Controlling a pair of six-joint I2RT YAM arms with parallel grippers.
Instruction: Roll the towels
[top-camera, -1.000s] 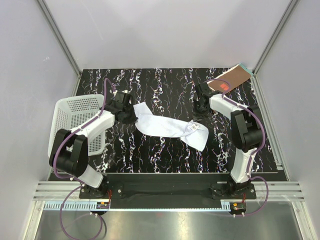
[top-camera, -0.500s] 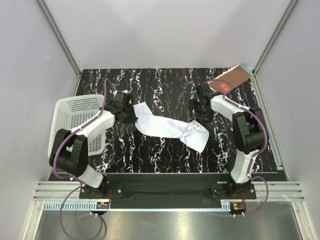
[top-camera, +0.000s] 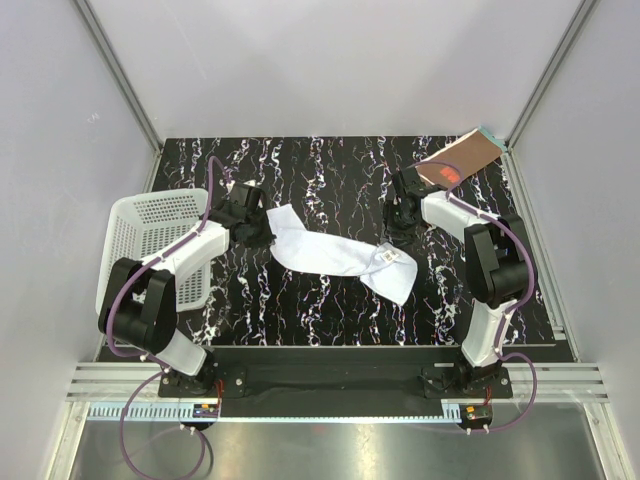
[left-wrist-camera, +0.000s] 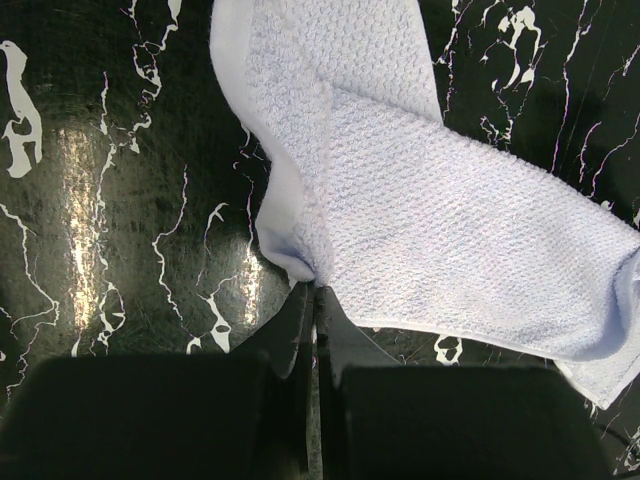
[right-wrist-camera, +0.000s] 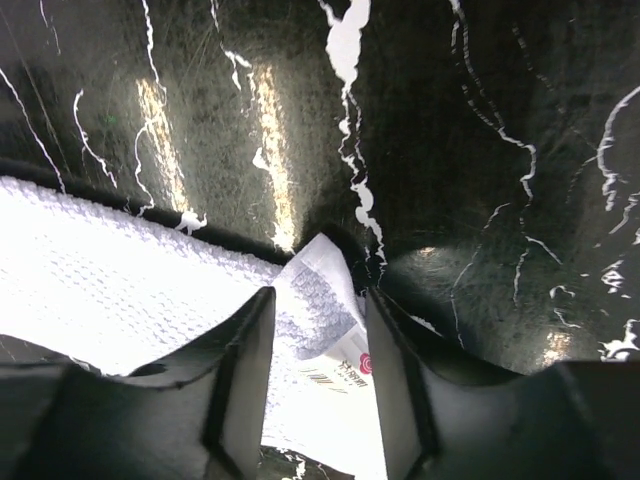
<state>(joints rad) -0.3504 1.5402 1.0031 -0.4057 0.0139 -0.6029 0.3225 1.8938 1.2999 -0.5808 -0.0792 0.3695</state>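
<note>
- Where the black marbled counter (top-camera: 330, 310) reaches its left edge, a white perforated basket (top-camera: 150, 225) sits beside the left arm.
- Mid-counter: white towel (top-camera: 325, 250), strung loosely left to right between the arms, partly folded over.
- Far right corner: brown cardboard box, well apart from the towel.
- left claw (left-wrist-camera: 315, 300): together, pinching the white towel's left edge.
- right claw (right-wrist-camera: 320, 300): apart, straddling the labelled right corner.
</note>
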